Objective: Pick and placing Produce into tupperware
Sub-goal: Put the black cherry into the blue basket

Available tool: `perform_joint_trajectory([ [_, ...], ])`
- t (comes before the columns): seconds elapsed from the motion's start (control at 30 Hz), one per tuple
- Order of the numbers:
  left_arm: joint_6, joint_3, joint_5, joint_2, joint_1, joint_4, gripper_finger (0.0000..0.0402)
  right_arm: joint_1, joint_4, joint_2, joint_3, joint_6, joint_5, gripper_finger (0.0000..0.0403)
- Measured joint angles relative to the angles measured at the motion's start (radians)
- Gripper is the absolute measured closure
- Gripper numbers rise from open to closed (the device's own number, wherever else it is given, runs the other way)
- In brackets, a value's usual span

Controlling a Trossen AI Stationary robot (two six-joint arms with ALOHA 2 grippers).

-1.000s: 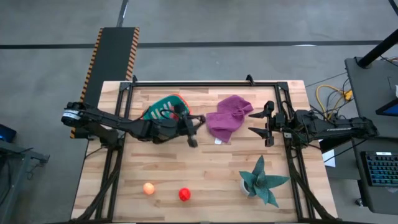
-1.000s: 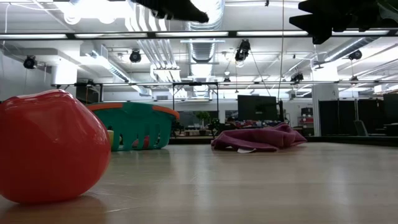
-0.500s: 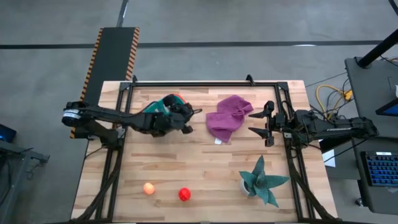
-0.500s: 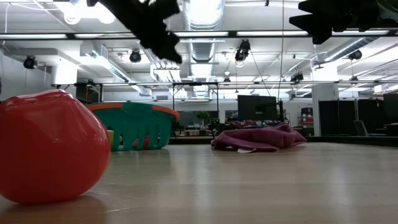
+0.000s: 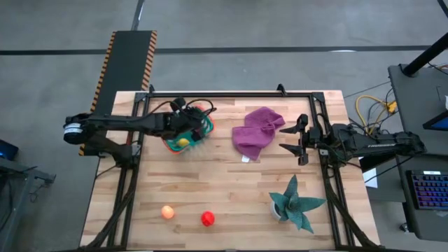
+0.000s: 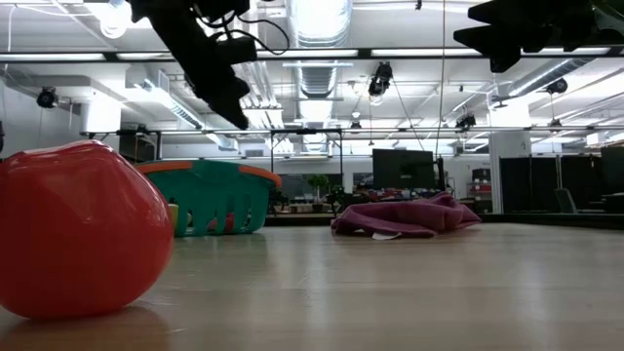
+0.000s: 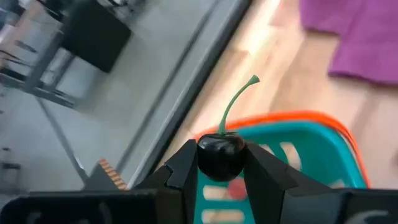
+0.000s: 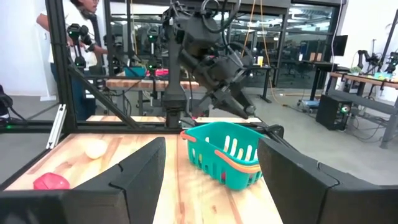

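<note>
Only the left wrist view shows the left end effector (image 7: pixel 221 167) pinching a dark cherry (image 7: pixel 220 156) above the teal tupperware (image 5: pixel 203 129), while the right end effector (image 5: pixel 292 139) waits partly open beside the purple cloth (image 5: pixel 255 131).

A pale wooden tabletop (image 5: pixel 238 189) is carrying 5 things. A teal basket (image 5: pixel 187 134) is sitting near its far left corner, a purple cloth (image 5: pixel 257 131) lying toward the far edge's middle. An orange ball (image 5: pixel 167 211) and red ball (image 5: pixel 207 219) are resting near the front edge, a teal spiky plant (image 5: pixel 295 203) standing near the front right corner.
</note>
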Motion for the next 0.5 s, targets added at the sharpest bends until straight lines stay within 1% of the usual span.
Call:
perform_joint_trajectory([
  [0.13, -0.003, 0.000, 0.035, -0.028, 0.015, -0.054, 0.0319, 0.000, 0.000, 0.000, 0.000, 0.023, -0.001, 0.0156],
  [0.3, 0.002, -0.001, 0.123, -0.049, 0.037, -0.131, 0.0319, 0.000, 0.000, 0.000, 0.000, 0.026, -0.004, 0.0156],
  [0.5, 0.118, -0.001, 0.242, -0.045, 0.068, -0.173, 0.0319, 0.000, 0.001, 0.000, 0.000, 0.024, -0.004, 0.0156],
])
